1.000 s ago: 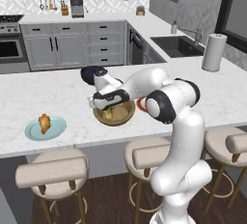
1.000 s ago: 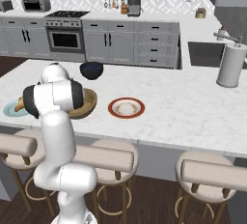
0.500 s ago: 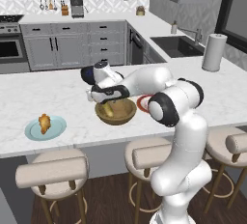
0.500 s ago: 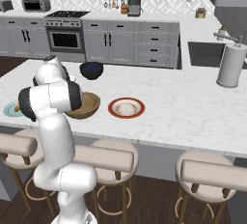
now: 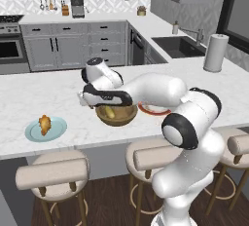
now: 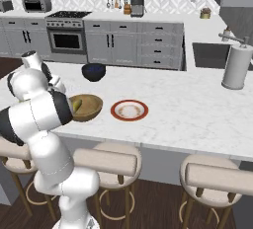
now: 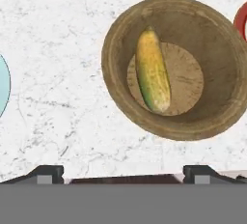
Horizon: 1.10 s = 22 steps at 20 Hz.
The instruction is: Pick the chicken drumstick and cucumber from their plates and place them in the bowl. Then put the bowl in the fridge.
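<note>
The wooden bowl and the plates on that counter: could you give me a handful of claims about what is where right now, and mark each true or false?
1. The cucumber lies inside the wooden bowl. True.
2. The chicken drumstick is in the bowl too. False: it sits on the light blue plate, apart from the bowl.
3. The red-rimmed plate has food on it. False: nothing lies on it.
4. The gripper is open and holds nothing. True.
5. A paper towel roll stands upright near the sink. True.
</note>
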Tool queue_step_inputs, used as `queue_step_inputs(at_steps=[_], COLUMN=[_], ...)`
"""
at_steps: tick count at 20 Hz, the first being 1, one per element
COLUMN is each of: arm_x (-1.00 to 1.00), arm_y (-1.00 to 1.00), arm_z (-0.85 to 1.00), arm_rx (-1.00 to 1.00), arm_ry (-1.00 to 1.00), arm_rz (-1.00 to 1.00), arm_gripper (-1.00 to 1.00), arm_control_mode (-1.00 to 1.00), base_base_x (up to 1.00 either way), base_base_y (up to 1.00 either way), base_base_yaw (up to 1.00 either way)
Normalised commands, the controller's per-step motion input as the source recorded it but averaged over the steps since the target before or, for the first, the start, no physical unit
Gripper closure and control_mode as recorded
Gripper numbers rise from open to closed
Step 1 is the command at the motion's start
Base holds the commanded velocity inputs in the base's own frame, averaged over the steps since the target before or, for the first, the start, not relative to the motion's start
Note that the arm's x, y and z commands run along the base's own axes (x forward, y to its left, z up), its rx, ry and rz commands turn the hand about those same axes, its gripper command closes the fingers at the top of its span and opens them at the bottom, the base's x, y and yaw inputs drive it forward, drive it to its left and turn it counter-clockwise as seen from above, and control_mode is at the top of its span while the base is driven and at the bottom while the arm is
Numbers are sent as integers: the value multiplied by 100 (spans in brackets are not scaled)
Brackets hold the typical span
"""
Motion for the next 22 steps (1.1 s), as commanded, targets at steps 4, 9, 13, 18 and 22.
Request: queue_step_inputs(at_steps=[4, 9, 13, 18, 22], arm_x=[-42, 0, 0, 35, 63], arm_y=[100, 100, 100, 100, 73], arm_z=[-9, -2, -9, -18, -39], arm_rx=[0, 2, 10, 1, -4], arm_ry=[-2, 5, 8, 1, -1], arm_rz=[26, 22, 22, 13, 3], arm_gripper=[-100, -100, -100, -100, -100], arm_control_mode=[-100, -100, -100, -100, -100], base_base_x=[0, 0, 0, 0, 0], base_base_y=[0, 0, 0, 0, 0], base_base_yaw=[0, 0, 0, 0, 0])
